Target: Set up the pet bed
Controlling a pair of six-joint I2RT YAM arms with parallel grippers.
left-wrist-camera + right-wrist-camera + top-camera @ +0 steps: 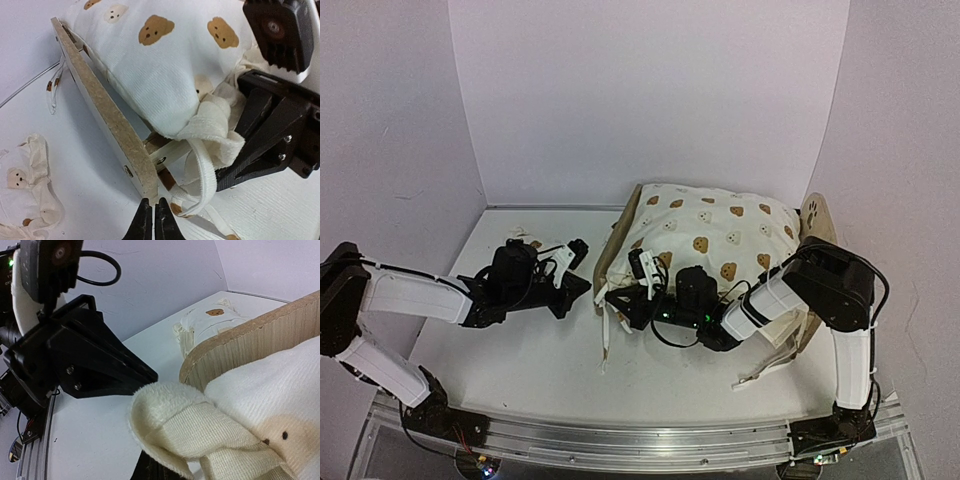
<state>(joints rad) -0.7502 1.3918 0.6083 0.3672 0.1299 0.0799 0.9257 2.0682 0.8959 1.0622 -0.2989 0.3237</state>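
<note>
You have open white table [75, 185] to the left of your left gripper [152, 221], with only the small crumpled pillow [25, 197] lying there; to its right, room is tight. The left gripper's fingers are pressed together on nothing, tips just short of the near corner of the pet bed [105, 120], whose raw-edged light-wood board runs away ahead of them. A plump, ribbed bear-print cushion [165, 75] fills the frame. Beyond that corner the right gripper [222, 179] points back at you, closed, nosed against the ruffle and the flat woven tie [204, 167]; whether it pinches fabric, you cannot tell.
</note>
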